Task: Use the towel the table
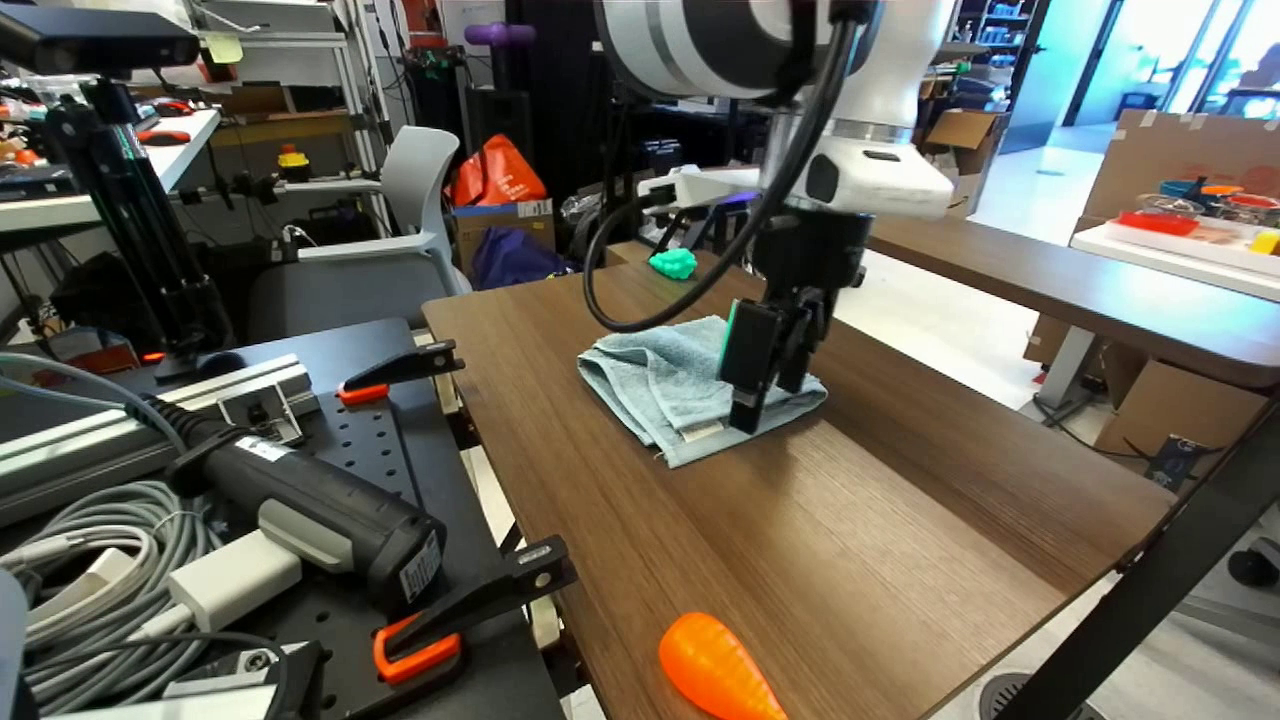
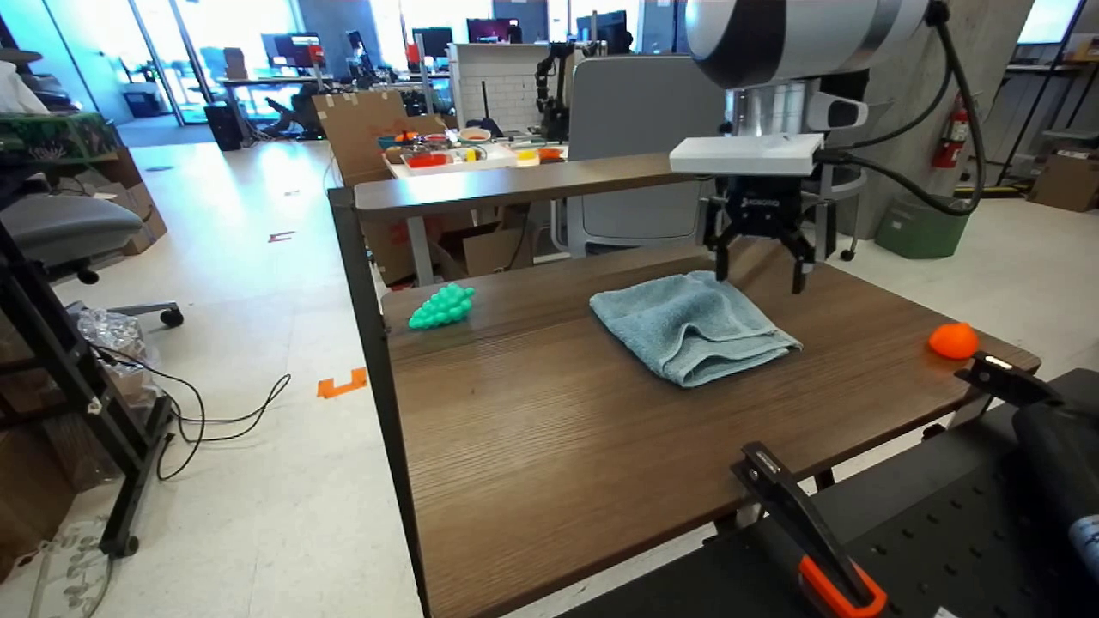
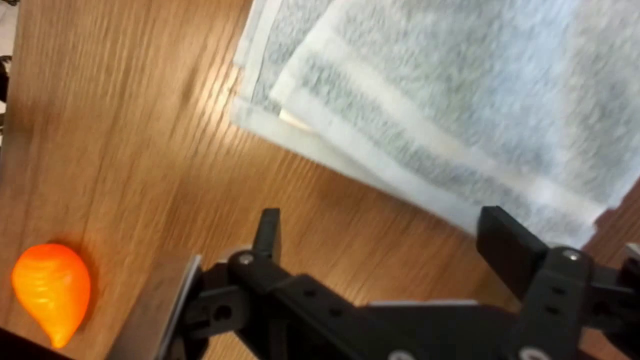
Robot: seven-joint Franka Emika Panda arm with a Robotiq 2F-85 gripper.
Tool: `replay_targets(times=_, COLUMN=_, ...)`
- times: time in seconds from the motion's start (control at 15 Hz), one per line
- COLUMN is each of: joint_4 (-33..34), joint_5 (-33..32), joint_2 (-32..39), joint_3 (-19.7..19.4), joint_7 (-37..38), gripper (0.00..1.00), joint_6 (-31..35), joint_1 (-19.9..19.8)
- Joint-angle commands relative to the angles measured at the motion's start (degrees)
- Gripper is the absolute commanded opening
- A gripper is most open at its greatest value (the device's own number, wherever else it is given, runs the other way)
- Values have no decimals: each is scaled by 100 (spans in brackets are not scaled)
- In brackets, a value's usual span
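A folded blue-grey towel lies on the brown wooden table (image 1: pixel 850 560). The towel shows in both exterior views (image 1: pixel 660 375) (image 2: pixel 678 313) and in the wrist view (image 3: pixel 450 95). My gripper is open with nothing between its fingers, in both exterior views (image 1: pixel 768 398) (image 2: pixel 761 281) and in the wrist view (image 3: pixel 380 220). It points down over the towel's edge with the white tag. In the wrist view the right finger overlaps the towel's corner and the left finger is over bare wood. Whether a fingertip touches the towel I cannot tell.
An orange toy (image 1: pixel 712 660) (image 3: pixel 52 290) lies near one table end. A green grape-like toy (image 2: pixel 442 306) lies near the opposite end. A black cart (image 1: pixel 360 440) with clamps (image 1: pixel 480 605) and cables stands along one side. A second brown tabletop (image 2: pixel 532 184) stands beyond the opposite side.
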Motion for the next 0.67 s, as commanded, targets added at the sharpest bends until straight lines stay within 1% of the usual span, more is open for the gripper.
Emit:
replay_targets(times=0.0, joint_4=480, joint_5=-376, joint_2=387, joint_3=-376, joint_7=903, gripper=100, joint_6=-423, joint_1=65)
replay_targets(times=0.07, joint_4=573, joint_5=-425, joint_2=458, joint_3=-382, joint_7=1011, gripper=100, joint_6=-511, joint_1=32)
replay_targets(times=0.2, joint_4=523, joint_5=-541, joint_2=391, joint_3=-379, joint_7=1153, gripper=100, joint_6=-588, joint_1=62)
replay_targets(times=0.33, joint_4=248, joint_5=-667, joint_2=130, joint_3=-322, joint_7=1167, gripper=100, joint_6=-437, joint_1=108)
replay_targets(times=0.6, joint_4=-292, joint_5=-1003, joint_2=-461, joint_3=-273, joint_7=1198, gripper=100, joint_6=13, joint_1=378)
